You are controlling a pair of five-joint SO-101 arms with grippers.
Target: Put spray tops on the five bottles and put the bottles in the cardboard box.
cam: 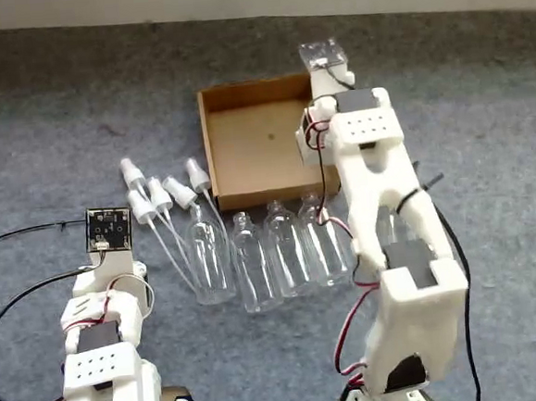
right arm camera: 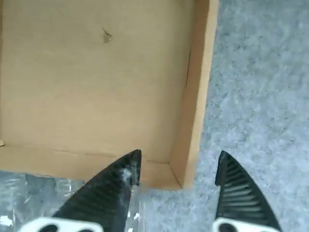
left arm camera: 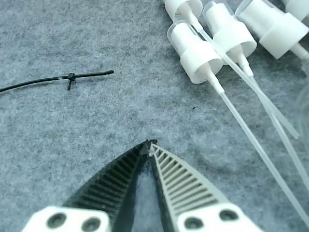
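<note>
Several clear bottles (cam: 254, 257) without tops lie side by side on the grey carpet, just in front of the cardboard box (cam: 217, 149). Several white spray tops (cam: 161, 192) with long dip tubes lie to their left. My left gripper (left arm camera: 149, 143) is shut and holds nothing; its tips sit low over the carpet, a short way short of the nearest spray top (left arm camera: 195, 53). My right gripper (right arm camera: 179, 157) is open and holds nothing, straddling the box's right wall (right arm camera: 195, 96) by its near corner. The box floor (right arm camera: 87, 87) is bare.
A thin black cable tie (left arm camera: 72, 77) lies on the carpet left of the spray tops. The right arm (cam: 380, 210) reaches over the rightmost bottles. Clear plastic (right arm camera: 29, 193) shows just outside the box's near wall. Open carpet lies left of and beyond the box.
</note>
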